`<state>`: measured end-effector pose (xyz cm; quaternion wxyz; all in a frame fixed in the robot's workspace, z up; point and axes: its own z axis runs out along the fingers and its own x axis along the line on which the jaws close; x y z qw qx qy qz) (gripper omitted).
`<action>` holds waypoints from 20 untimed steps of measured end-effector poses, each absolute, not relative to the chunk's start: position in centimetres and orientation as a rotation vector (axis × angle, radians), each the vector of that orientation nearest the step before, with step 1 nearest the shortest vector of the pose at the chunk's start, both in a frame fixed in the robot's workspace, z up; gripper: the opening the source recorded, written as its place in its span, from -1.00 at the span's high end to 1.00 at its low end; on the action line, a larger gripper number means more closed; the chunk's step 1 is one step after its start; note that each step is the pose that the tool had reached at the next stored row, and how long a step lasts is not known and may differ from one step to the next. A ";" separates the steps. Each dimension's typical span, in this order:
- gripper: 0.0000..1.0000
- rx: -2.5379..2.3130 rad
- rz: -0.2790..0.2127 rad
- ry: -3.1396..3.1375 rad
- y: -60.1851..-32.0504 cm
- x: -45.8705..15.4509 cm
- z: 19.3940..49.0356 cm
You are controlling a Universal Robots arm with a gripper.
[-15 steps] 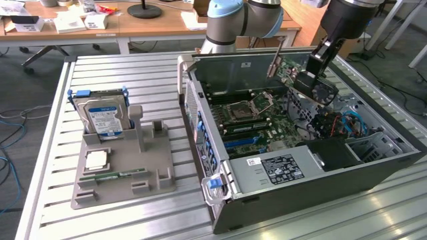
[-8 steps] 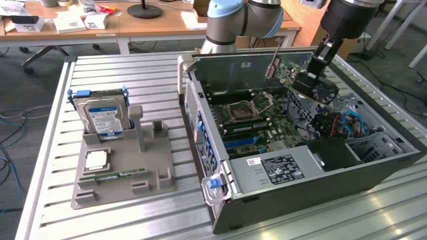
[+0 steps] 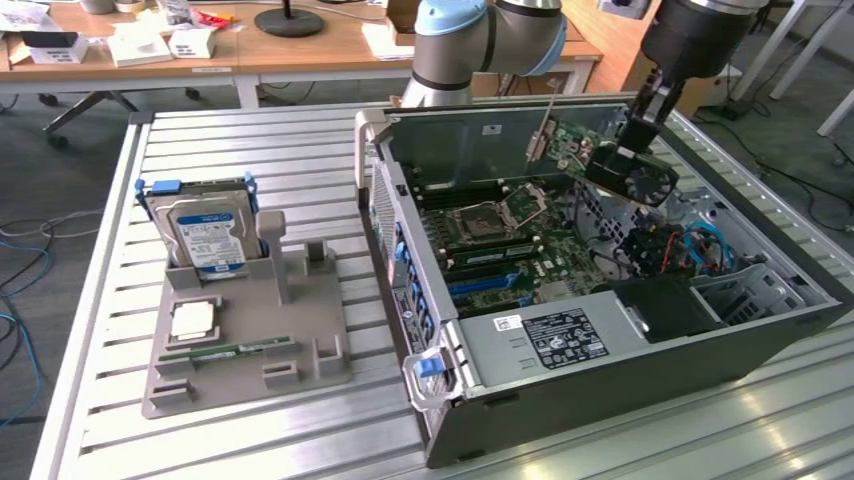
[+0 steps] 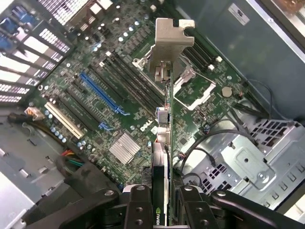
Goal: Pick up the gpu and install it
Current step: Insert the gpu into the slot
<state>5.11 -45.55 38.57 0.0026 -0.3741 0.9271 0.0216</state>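
Gpu [image 3: 607, 160] aloft over the open computer case [image 3: 641, 370] — far side, exterior view's right
Gripper [image 3: 638, 128] fingers [image 4: 139, 205] pinch the card edge-on, silver bracket [image 4: 174, 38] above the motherboard [image 4: 109, 95].

Dell on motherboard [image 4: 143, 125], Nvidia on gpu [image 4: 161, 143] (sideways)

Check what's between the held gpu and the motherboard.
Only open air: the pincer holds the gpu tilted above the motherboard, not touching it. The exterior view shows the gap.
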 end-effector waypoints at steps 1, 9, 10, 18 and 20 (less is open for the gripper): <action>0.47 -1.193 0.068 2.900 -45.6 5.1 38.6; 0.47 -1.356 0.068 2.830 -45.6 5.1 38.6; 0.47 -1.376 0.068 2.821 -45.6 5.1 38.6; 0.47 -1.540 0.068 2.738 -45.6 5.1 38.6; 0.47 -1.579 0.068 2.716 -45.6 5.1 38.6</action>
